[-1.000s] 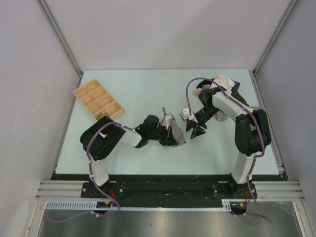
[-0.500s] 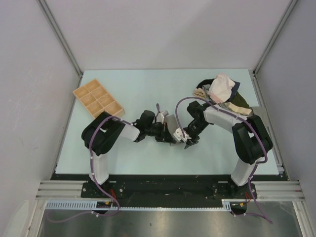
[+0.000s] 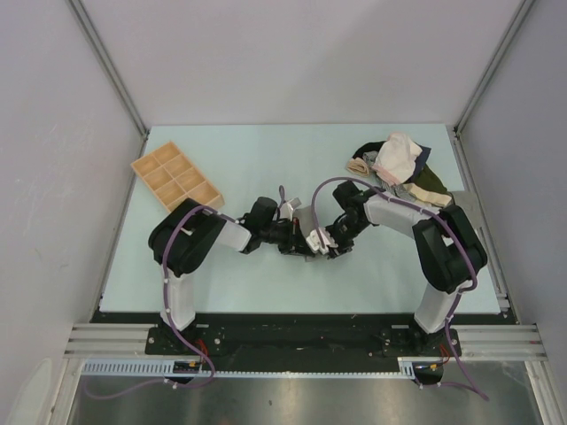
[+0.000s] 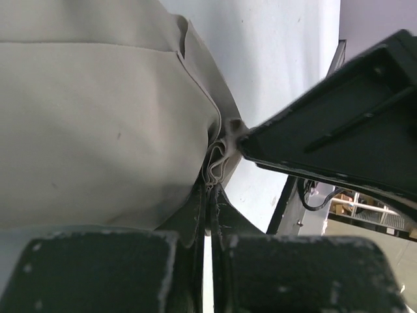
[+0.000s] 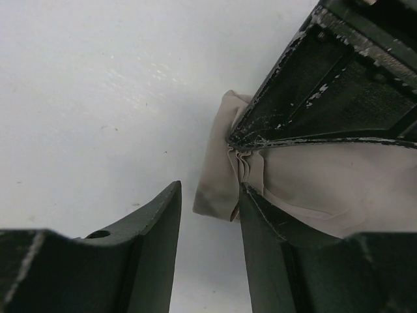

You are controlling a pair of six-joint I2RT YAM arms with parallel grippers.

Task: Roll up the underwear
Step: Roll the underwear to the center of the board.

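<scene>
Pinches a pleated edge of the taupe-grey underwear (image 4: 98, 130) in the pressed-together left gripper (image 4: 210, 193), cloth spreading beyond its fingertips, right gripper (image 5: 208, 195) spread around that same corner; seemingly soft, light, limp, best taken at bunched layers.

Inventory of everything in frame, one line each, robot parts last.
underwear: one, taupe-grey, table centre, bunched edge pinched by the left gripper
tray: one, tan, compartmented, far left of the table
clothes pile: one heap, pink-white on top, dark olive and beige below, far right
table: one, pale mint
left gripper: one, black, shut on the underwear
right gripper: one, black, jaws open, underwear corner in the gap
</scene>
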